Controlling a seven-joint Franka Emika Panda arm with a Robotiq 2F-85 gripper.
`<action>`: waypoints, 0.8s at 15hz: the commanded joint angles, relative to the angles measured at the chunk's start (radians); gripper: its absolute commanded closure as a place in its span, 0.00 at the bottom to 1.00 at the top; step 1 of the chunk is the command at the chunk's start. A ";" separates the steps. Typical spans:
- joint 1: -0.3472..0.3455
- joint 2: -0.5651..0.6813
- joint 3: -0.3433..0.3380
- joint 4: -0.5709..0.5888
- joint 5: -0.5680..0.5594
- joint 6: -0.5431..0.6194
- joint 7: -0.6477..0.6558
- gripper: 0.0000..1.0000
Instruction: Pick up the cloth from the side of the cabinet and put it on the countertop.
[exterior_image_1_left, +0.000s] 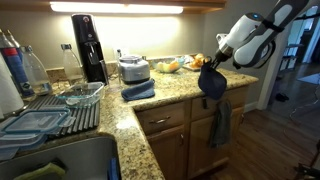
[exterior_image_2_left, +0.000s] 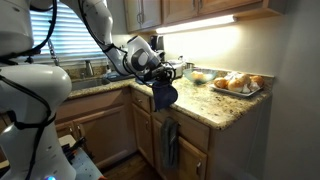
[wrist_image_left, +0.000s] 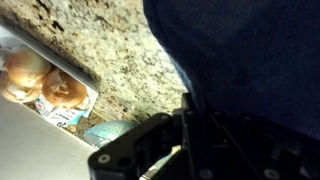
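Observation:
My gripper is shut on the cloth, a limp dark slate-blue bundle. The cloth hangs from the jaws just past the rounded edge of the speckled granite countertop, above the brown wooden cabinet. In an exterior view the gripper holds the cloth at the counter corner, over the cabinet. In the wrist view the cloth fills the upper right above the jaws, with granite beside it.
A greyer towel hangs on a cabinet door below the gripper and also shows in an exterior view. A folded blue cloth, a blender, a tall black machine, a dish rack and a tray of pastries stand on the counter.

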 joint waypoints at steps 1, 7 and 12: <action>0.001 0.079 -0.009 0.058 0.020 0.022 0.026 0.94; -0.064 0.202 0.029 0.137 0.037 0.059 0.050 0.94; -0.118 0.292 0.052 0.192 0.000 0.094 0.100 0.94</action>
